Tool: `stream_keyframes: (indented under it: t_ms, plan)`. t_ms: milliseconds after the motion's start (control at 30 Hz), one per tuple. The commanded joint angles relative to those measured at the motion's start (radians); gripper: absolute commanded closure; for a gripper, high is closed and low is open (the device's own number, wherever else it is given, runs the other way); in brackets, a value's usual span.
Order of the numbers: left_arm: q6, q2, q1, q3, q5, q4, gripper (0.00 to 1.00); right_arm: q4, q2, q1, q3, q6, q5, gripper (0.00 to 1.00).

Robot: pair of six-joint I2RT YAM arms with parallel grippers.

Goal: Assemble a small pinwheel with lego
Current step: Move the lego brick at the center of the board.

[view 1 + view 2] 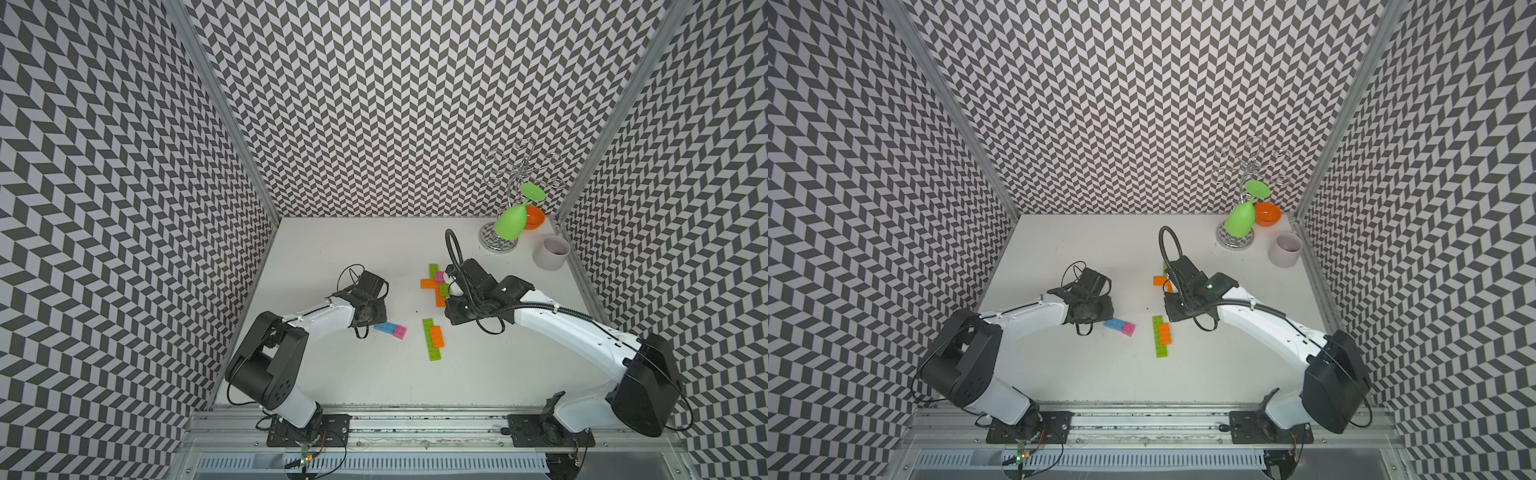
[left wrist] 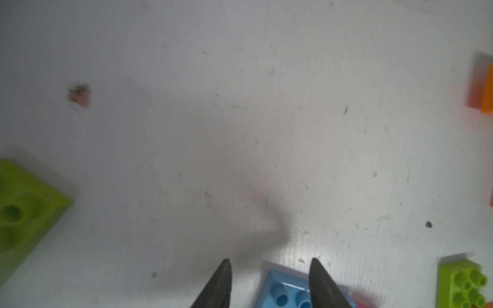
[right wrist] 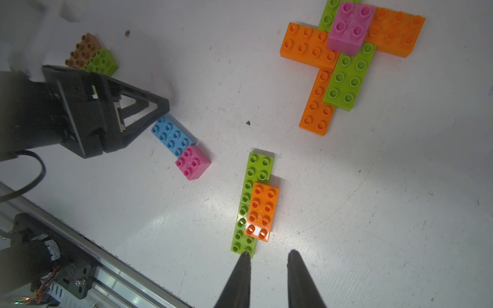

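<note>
In a top view a blue brick (image 1: 384, 327) with a pink square (image 1: 400, 331) touching its end lies on the table (image 1: 332, 374) just beside the left arm, a green strip (image 1: 434, 356) carrying an orange brick (image 1: 436, 336) lies nearby, and a cross (image 1: 429, 284) of orange, green and pink bricks sits partly under the right arm. In the left wrist view the left claw (image 2: 270, 262) is released, 1 finger (image 2: 324, 285) over the blue brick, the other clear of it. In the right wrist view the right claw (image 3: 269, 253) is released and empty, 1 tip at the green strip's end.

Glossy plastic lego (image 3: 262, 210); scuffed matt table (image 3: 373, 213).
</note>
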Motion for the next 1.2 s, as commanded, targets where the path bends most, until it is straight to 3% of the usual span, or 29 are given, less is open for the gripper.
stream_keyframes:
  t_ms: [0,200,367,433,600,667,933,1167]
  plan:
    - [-0.034,-0.112,0.137,-0.009,-0.082,0.019,0.44,0.046,-0.035,-0.007,-0.004,-0.002,-0.006,0.75]
    - [-0.051,-0.122,0.36,-0.027,-0.108,0.078,0.42,0.041,-0.041,-0.007,0.004,-0.013,-0.02,0.75]
    - [-0.016,0.018,0.43,0.031,-0.074,0.094,0.42,0.043,-0.049,-0.007,0.004,-0.039,-0.062,0.75]
    - [-0.002,0.066,0.44,0.042,-0.04,0.104,0.42,0.072,-0.063,-0.005,-0.008,-0.071,-0.142,0.76]
    - [-0.008,0.11,0.437,0.031,0.004,0.097,0.48,0.223,-0.091,-0.004,-0.071,-0.146,-0.366,0.76]
    - [-0.02,0.098,0.426,0.009,0.016,0.094,0.49,0.255,-0.07,0.0,-0.065,-0.153,-0.396,0.75]
    - [-0.095,-0.065,0.296,-0.133,0.033,0.045,0.51,0.263,0.033,0.036,0.011,-0.152,-0.323,0.77]
    - [-0.185,-0.202,0.165,-0.262,0.129,0.096,0.53,0.267,0.109,0.048,0.04,-0.147,-0.318,0.77]
